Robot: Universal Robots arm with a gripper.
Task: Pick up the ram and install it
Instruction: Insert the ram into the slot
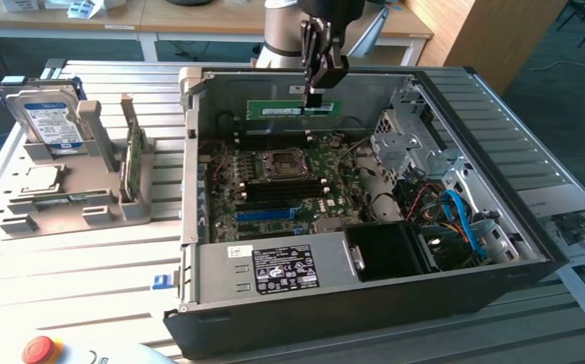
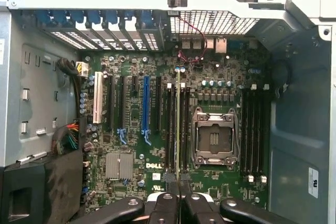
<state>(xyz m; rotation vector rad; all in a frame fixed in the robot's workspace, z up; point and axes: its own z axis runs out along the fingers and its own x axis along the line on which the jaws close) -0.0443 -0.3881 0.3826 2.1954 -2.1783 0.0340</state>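
**Item 1:** my gripper (image 1: 316, 95), upper centre of the exterior view, fingers nearly closed, pinching the ram (image 1: 280, 111) by its top edge.
**Item 2:** ram, a green stick with a white sticker (text unreadable), held level above the open computer case (image 1: 535, 227).
**Item 3:** motherboard (image 2: 131, 145), marked "DELL" in white.
**Item 4:** hard drive (image 1: 51, 121), at the left of the frame, with a blue-white label, standing in a grey rack (image 1: 70, 216).

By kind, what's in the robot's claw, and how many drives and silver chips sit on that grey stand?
Held ram in gripper: 1
Hard drive: 1
Silver chip: 1
Total: 3
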